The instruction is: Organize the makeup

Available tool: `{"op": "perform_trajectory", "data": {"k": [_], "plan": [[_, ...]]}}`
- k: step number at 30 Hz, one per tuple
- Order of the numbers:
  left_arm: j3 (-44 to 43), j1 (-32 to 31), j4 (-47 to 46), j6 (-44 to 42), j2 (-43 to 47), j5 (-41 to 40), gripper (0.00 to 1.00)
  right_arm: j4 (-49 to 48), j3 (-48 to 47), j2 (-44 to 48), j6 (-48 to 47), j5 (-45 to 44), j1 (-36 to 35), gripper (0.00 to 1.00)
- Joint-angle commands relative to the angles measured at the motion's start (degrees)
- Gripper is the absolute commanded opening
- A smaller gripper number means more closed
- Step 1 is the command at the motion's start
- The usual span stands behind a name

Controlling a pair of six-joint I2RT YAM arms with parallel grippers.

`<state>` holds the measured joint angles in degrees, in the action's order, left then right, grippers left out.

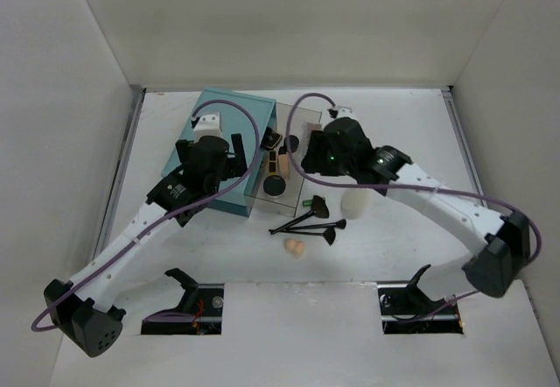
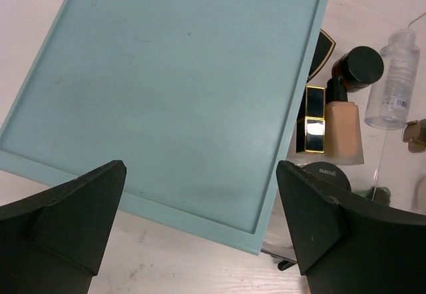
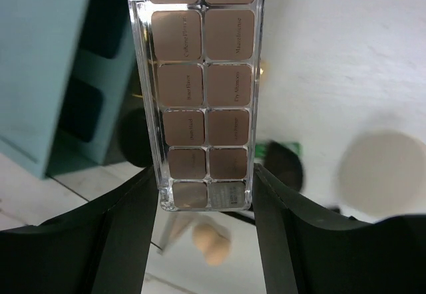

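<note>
My right gripper [image 3: 203,174] is shut on a clear pinkish-brown eyeshadow palette [image 3: 203,88], held by its end above the table; in the top view this gripper [image 1: 308,144] hangs by the clear tray [image 1: 259,196]. Below it lie a peach sponge [image 3: 212,241], a white puff [image 3: 379,171] and black brushes [image 1: 311,221]. My left gripper [image 2: 200,174] is open and empty over the teal box [image 2: 173,88]. The tray holds a beige bottle [image 2: 343,131], a gold-black lipstick [image 2: 313,118], a black round compact [image 2: 363,64] and a clear tube [image 2: 397,78].
The teal box [image 1: 219,142] sits left of the tray, under my left gripper [image 1: 229,153]. The sponge [image 1: 295,247] lies on the white table in front of the tray, the puff to the right of the tray. White walls enclose the table on three sides.
</note>
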<state>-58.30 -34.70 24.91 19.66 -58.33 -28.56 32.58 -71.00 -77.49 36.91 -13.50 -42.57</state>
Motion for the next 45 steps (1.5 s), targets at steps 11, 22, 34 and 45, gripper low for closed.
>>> {"op": "perform_trajectory", "data": {"k": [11,22,34,45], "plan": [[-1.7,1.6,1.8,0.9,4.2,-1.5,1.00,-1.7,-18.4,-22.5,6.2,4.8,-5.6,0.29],[-1.7,2.1,1.8,1.2,2.5,-1.5,1.00,-1.1,-23.8,-28.4,7.0,5.0,-9.3,0.64],[-2.2,2.6,1.8,1.0,0.8,-1.5,1.00,-3.5,-20.1,-21.0,4.7,4.5,-9.7,0.62],[-6.6,18.9,0.4,-1.7,-6.5,2.4,0.89,-5.2,-1.7,-2.8,2.8,0.8,0.9,0.34]]}}
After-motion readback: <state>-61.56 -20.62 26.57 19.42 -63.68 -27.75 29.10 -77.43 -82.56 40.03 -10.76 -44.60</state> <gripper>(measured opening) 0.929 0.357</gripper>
